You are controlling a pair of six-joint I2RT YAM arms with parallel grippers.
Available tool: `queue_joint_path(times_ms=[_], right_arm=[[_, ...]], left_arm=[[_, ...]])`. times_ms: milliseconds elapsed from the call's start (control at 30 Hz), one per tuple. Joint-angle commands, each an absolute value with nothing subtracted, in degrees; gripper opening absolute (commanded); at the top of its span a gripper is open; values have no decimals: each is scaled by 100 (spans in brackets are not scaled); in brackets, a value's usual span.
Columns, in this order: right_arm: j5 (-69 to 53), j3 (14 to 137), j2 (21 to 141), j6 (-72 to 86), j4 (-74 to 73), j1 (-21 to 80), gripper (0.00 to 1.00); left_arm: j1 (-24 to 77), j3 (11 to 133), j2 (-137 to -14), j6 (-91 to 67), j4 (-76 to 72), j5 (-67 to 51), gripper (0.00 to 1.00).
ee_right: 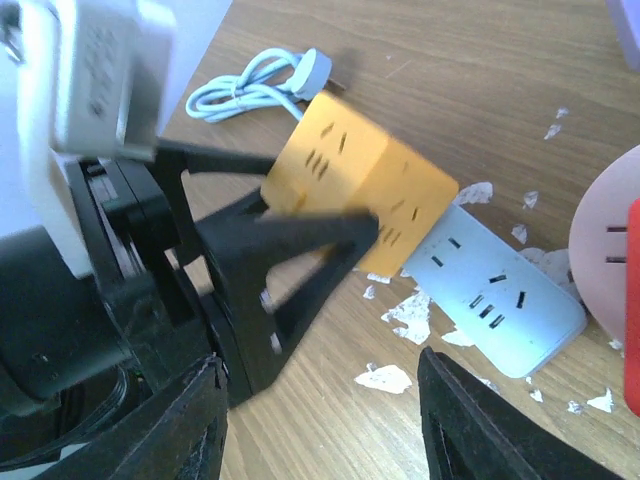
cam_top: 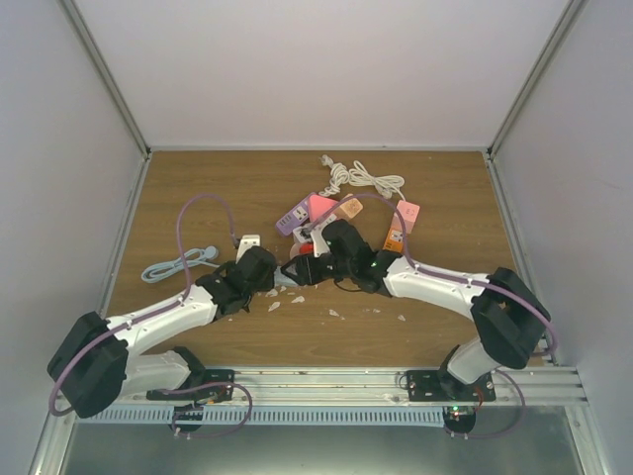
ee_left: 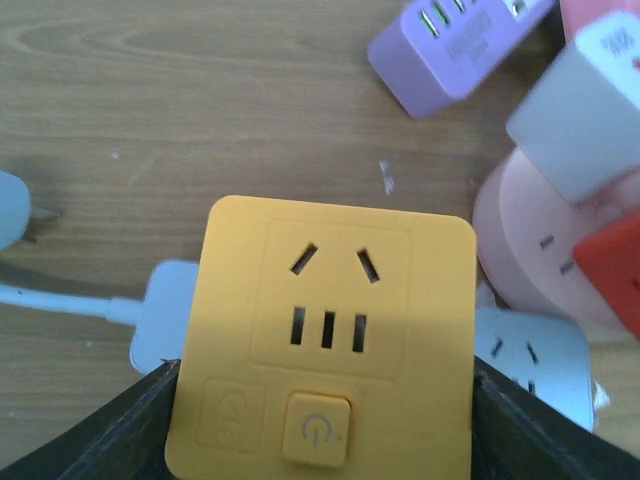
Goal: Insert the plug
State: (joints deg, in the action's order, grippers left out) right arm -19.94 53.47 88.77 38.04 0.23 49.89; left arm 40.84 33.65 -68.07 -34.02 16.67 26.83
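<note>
Socket readied: my left end effector (ee_left: 320, 425) pinches the yellow socket cube (ee_left: 330, 300); my right end effector (ee_right: 320, 400) hangs spread, empty. Next, I judge: fetch and align a plug.

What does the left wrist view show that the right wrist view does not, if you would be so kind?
Only the left wrist view shows the front face of the yellow socket cube head-on, with its power button. Only the right wrist view shows the right pincer, open and empty, and the cube's other socketed faces. Both show the left pincer clamped on the cube, the white power strip partly hidden by it, and the round pink socket nearby.
</note>
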Motion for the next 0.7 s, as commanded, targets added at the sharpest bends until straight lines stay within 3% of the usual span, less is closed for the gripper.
queue_joint_path(times_ms=[0,67,100,667], right_arm=[[-1621,5316,8459,3808,-143,4948,55],[-1503,5223,8307,3819,-135,4948,56],[-1467,5168,8234,3843,-139,4949,56],[-956,4355,7222,3831,-66,4948,59]], left_arm=[[4202,3559,-6679,-3563,2597,1791,80],[4157,3791,-6487,-3476,2754,1800,97],[4101,3915,-6423,-3458,2905,1795,99],[3559,5212,-6875,-2465,3985,1164,99]])
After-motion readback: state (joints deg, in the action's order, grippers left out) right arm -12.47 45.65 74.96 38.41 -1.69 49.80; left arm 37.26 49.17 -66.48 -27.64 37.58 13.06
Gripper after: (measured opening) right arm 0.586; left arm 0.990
